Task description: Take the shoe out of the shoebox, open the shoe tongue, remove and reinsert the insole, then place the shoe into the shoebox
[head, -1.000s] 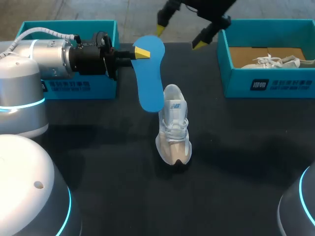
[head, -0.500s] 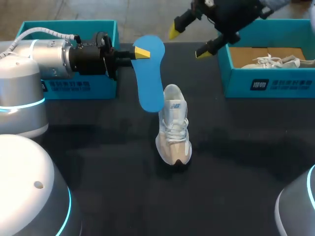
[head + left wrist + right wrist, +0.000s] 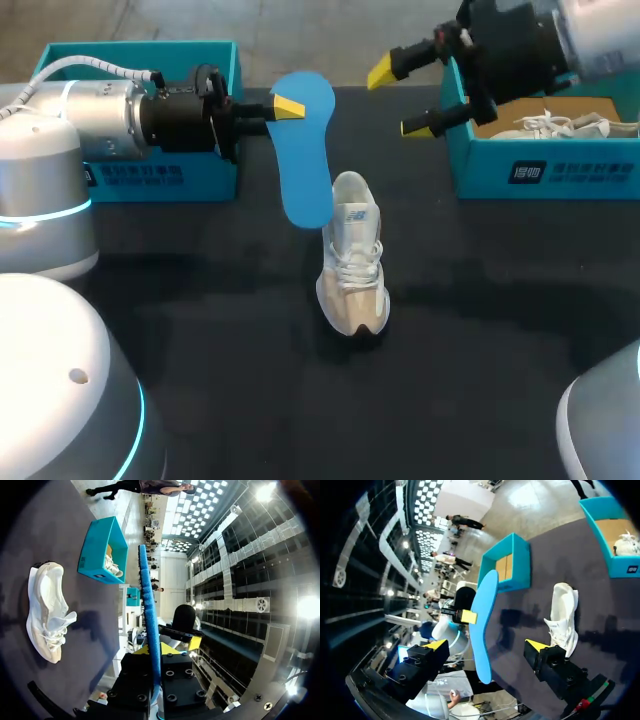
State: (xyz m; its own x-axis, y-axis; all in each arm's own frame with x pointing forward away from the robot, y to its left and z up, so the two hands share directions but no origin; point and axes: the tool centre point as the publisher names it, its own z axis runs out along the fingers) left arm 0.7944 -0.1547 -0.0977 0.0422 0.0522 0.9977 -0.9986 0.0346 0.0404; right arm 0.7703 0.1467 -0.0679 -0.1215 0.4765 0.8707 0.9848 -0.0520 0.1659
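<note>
A white and beige shoe (image 3: 352, 265) stands on the black table, toe toward the near edge; it also shows in the left wrist view (image 3: 47, 612) and the right wrist view (image 3: 562, 615). My left gripper (image 3: 272, 108) is shut on the upper end of a blue insole (image 3: 305, 150), which hangs in the air just left of the shoe's heel. Edge-on, the insole (image 3: 149, 615) rises from between the left gripper (image 3: 160, 650). My right gripper (image 3: 405, 98) hovers open and holding nothing beside the right shoebox (image 3: 545, 165), facing the insole (image 3: 484, 620).
The teal right shoebox holds a second white shoe (image 3: 565, 125) on brown cardboard. A matching teal box (image 3: 140, 175) stands at the back left behind my left arm. Bare black table lies around and in front of the shoe.
My right arm has swung to the right and nearer, from behind the table's middle to beside the right shoebox, staying open. The left arm, insole and shoe have not moved.
</note>
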